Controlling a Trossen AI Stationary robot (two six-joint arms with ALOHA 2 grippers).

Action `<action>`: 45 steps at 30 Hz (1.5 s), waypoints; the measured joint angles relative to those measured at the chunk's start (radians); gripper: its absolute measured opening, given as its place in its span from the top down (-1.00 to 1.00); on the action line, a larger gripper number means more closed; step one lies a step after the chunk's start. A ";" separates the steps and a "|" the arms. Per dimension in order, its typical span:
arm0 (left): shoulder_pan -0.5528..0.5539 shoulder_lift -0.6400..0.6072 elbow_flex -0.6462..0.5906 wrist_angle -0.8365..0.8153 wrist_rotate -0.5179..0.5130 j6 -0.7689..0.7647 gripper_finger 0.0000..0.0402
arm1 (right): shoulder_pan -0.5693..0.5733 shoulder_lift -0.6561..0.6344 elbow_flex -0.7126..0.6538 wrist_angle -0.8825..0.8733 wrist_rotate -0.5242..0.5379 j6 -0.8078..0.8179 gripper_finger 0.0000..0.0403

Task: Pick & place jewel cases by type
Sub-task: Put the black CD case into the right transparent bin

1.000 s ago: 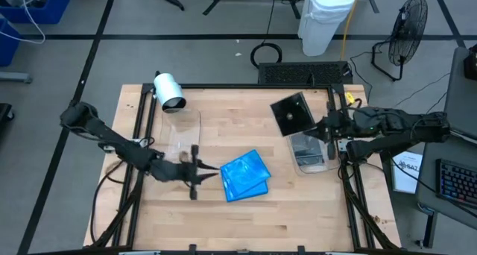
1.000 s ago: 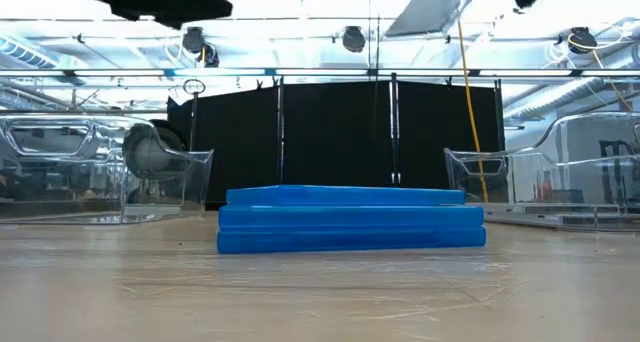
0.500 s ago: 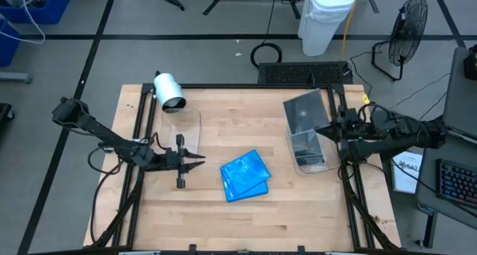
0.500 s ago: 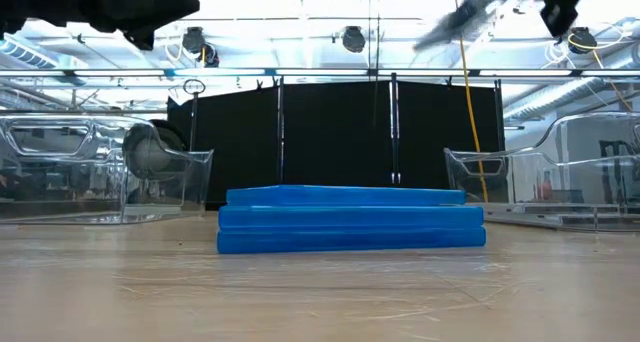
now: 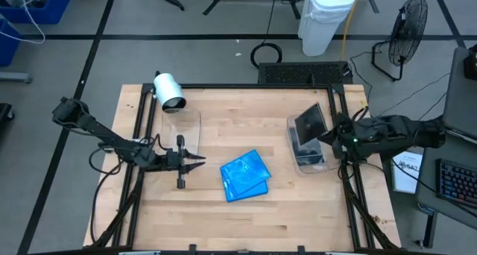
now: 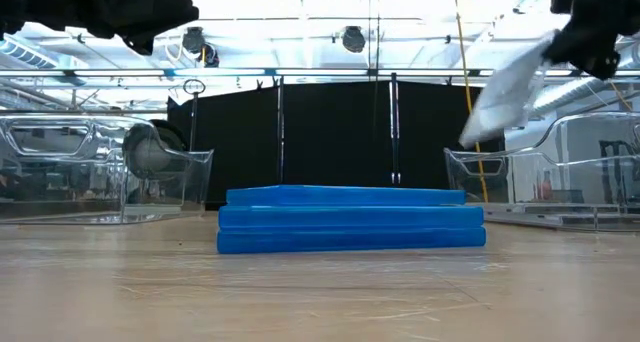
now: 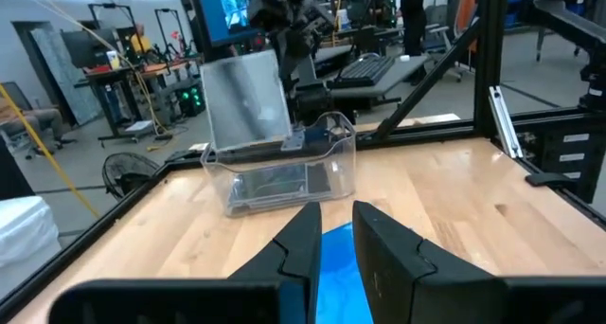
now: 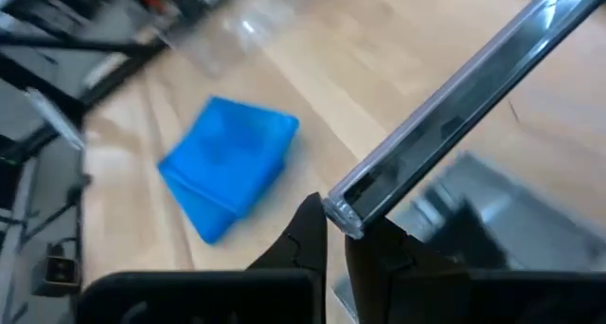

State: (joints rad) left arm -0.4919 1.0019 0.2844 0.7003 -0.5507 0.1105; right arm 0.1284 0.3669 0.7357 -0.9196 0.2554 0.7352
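- While the high view shows the right gripper (image 5: 328, 139) over the clear tub (image 5: 309, 159) at the worktop's (image 5: 246, 218) right edge, its wrist view shows the jaws pinched on a corner of a tilted dark jewel case (image 8: 454, 116).
- Only the low view reveals three stacked blue jewel cases (image 6: 350, 219) — mid-worktop.
- Left gripper (image 5: 192, 162) hovers beside them, jaws slightly parted, holding nothing.

Blue jewel cases (image 5: 244, 175) sit mid-table (bare wood all round).
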 joint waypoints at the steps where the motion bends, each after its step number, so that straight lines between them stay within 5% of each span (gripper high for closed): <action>1: 0.000 0.000 0.000 -0.001 0.000 -0.005 0.64 | 0.000 0.012 0.000 -0.028 0.000 0.020 0.94; 7: 0.000 0.000 0.000 -0.002 0.000 -0.010 0.64 | 0.000 0.113 0.000 -0.133 0.002 0.083 0.94; 21: 0.000 0.000 0.000 -0.001 0.000 -0.005 0.64 | 0.000 0.278 0.000 -0.052 -0.060 0.048 0.94; 30: -0.001 0.000 0.000 -0.018 0.000 -0.004 0.64 | 0.001 0.225 -0.150 0.225 -0.145 -0.014 0.94; 45: -0.001 0.000 0.000 -0.032 0.000 -0.011 0.64 | 0.000 0.049 -0.311 0.310 -0.097 0.026 0.83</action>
State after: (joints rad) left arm -0.4927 1.0019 0.2848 0.6685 -0.5503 0.0990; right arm 0.1284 0.4156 0.4244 -0.6100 0.1586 0.7615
